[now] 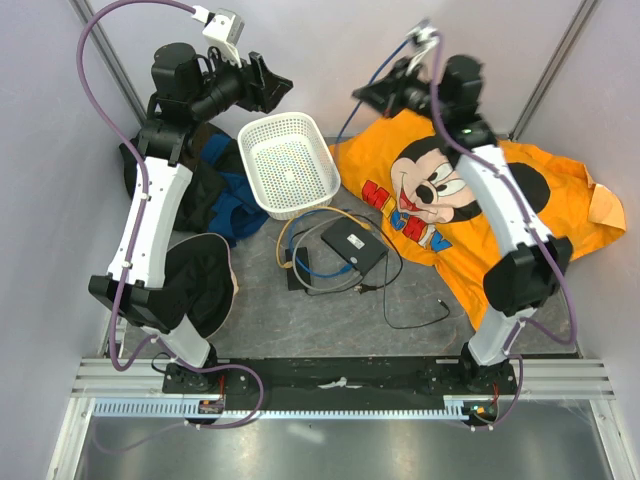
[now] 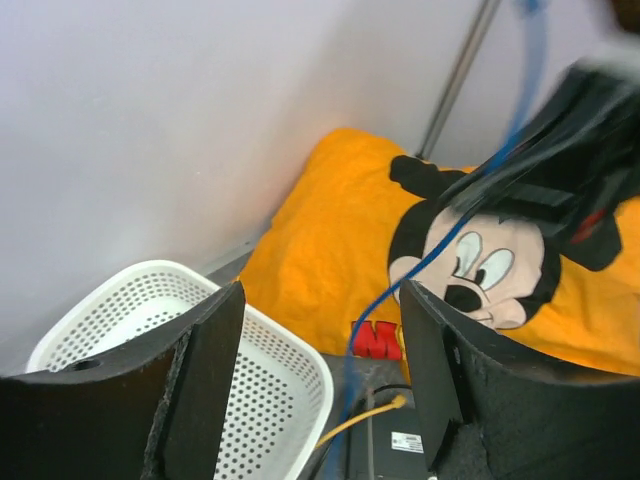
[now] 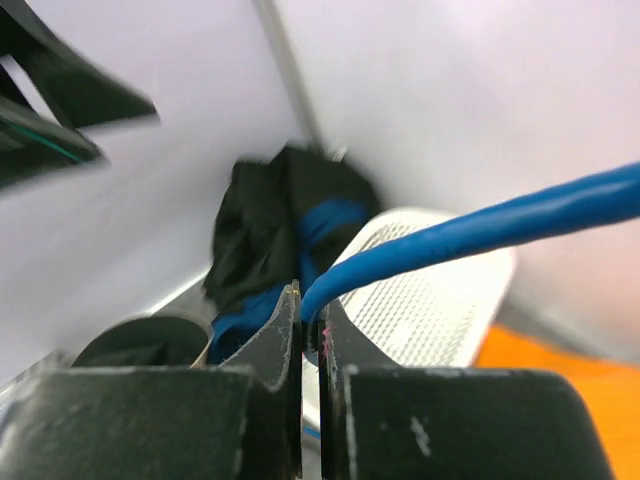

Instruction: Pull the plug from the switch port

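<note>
Grey desk (image 1: 420,340) carries everything here, with 2 arms bolted at its near edge. An orange Mickey Mouse shirt (image 1: 545,195) is spread over the far right side. The right arm (image 1: 500,200) reaches across the shirt, and the left arm (image 1: 150,210) stands on the opposite side. A heap of black and blue clothes (image 1: 225,190) lies at the far left, just beside a white perforated basket (image 1: 290,165) that sits between the heap and the shirt.

Near the middle of the desk, in front of the basket, lies the flat black switch (image 1: 353,245), one corner close to the shirt's edge. The switch port is somewhere on the box's edge but is too small to pick out.

The left tool (image 2: 320,300) is raised above the basket's far left corner, released, its 2 fingers wide apart with nothing between them. The right tool (image 3: 310,310) is raised over the shirt's far edge, clenched partway along a blue cable (image 3: 500,225). The plug itself is not between the fingers. That cable hangs from the tool toward the desk, its lower end free.

A yellow cable (image 1: 290,225) curves round the switch's left side, its end at the box's far edge. A thin black cable (image 1: 420,310) loops on the near side. A small white label (image 1: 357,240) sits on top of the switch.
</note>
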{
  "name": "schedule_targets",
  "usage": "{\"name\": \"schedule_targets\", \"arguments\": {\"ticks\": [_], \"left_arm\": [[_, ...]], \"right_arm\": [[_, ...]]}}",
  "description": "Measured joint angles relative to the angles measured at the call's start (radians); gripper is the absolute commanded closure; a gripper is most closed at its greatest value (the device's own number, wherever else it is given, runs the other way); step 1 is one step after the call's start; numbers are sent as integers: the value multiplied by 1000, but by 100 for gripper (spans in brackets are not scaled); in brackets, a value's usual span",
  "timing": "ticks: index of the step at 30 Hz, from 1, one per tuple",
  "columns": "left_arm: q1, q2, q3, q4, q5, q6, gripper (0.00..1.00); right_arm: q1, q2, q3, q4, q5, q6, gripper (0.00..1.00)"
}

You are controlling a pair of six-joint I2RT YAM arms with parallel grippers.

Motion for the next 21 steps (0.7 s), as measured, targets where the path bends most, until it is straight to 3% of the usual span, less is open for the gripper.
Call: {"name": "schedule_targets", "arguments": {"ticks": [8, 13, 21], "left_arm": [[16, 3, 0, 0, -27, 6, 30], [15, 20, 0, 3, -27, 7, 31], [15, 46, -8, 7, -27, 7, 31]], "right_arm": [[-209, -124, 315, -146, -35, -23, 100], [-299, -149, 476, -378, -72, -143, 100], [-279, -378, -94, -855, 37, -531, 100]]}}
